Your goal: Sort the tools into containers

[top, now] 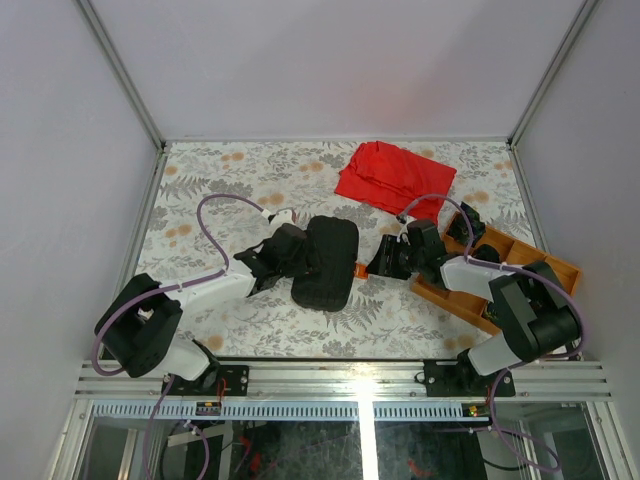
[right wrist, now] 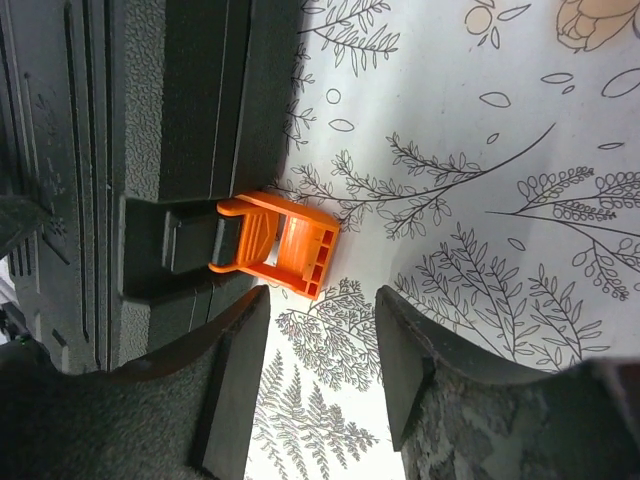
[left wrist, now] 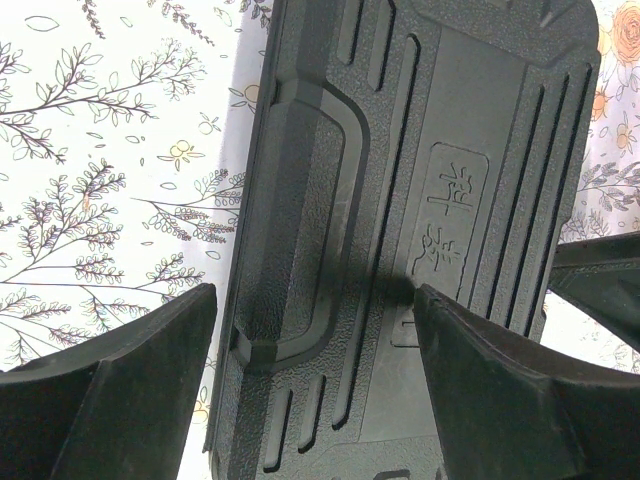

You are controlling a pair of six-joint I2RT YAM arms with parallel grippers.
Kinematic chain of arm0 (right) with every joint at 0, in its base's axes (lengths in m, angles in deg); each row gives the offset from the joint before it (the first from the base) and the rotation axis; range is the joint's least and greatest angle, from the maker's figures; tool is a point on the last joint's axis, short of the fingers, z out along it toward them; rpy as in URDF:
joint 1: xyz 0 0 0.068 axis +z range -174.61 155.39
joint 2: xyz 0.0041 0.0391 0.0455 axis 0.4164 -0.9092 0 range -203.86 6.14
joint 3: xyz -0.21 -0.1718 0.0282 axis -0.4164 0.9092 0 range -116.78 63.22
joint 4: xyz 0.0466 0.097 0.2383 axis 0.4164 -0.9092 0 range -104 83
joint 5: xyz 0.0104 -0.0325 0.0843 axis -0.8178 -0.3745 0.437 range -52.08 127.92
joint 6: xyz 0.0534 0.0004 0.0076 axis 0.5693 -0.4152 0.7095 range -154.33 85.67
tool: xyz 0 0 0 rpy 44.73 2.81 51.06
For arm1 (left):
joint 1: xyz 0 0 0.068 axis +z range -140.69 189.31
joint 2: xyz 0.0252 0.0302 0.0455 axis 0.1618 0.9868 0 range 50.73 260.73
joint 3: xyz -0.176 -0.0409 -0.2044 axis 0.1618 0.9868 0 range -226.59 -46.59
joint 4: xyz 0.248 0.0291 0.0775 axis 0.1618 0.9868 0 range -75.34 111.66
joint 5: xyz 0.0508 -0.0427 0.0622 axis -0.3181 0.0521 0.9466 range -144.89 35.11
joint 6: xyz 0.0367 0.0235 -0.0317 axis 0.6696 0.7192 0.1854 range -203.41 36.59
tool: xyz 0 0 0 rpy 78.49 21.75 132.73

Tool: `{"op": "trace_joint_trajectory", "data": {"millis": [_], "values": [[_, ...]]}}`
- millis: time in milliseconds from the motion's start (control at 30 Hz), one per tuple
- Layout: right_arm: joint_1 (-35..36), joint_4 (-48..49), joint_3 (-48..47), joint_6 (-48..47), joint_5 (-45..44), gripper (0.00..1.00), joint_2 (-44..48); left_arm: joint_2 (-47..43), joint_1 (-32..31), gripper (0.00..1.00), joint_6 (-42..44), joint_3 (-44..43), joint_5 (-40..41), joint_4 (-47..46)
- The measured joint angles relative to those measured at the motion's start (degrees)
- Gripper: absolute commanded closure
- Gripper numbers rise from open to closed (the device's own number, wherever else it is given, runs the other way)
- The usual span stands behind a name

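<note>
Black case (top: 325,262) — shut, middle of the table (top: 220,190), orange latch (right wrist: 285,245) sticking out. Left gripper (left wrist: 315,300) spread over the lid (left wrist: 400,150), grasping nothing. Right gripper (right wrist: 322,298) spread beside the latch, empty. Sorting apparently barely begun — case unopened.

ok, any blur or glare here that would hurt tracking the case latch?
Right wrist: orange latch sharp and well lit, no motion blur. Left wrist: case lid ribs crisp, flat light, no glare. Top external: bright reflection on the front rail; latch tiny there.
</note>
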Motion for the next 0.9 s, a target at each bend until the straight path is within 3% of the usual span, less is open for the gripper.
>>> {"op": "trace_joint_trajectory", "data": {"millis": [367,900], "values": [[-0.50,3.19,0.44,4.42,1.86,0.50,-2.80,0.00,0.00,0.24,-0.02,-0.02,-0.07,0.00],[-0.87,16.59,3.61,10.95,7.91,0.52,-7.23,0.35,0.00,0.25,-0.04,-0.37,-0.28,0.15]]}}
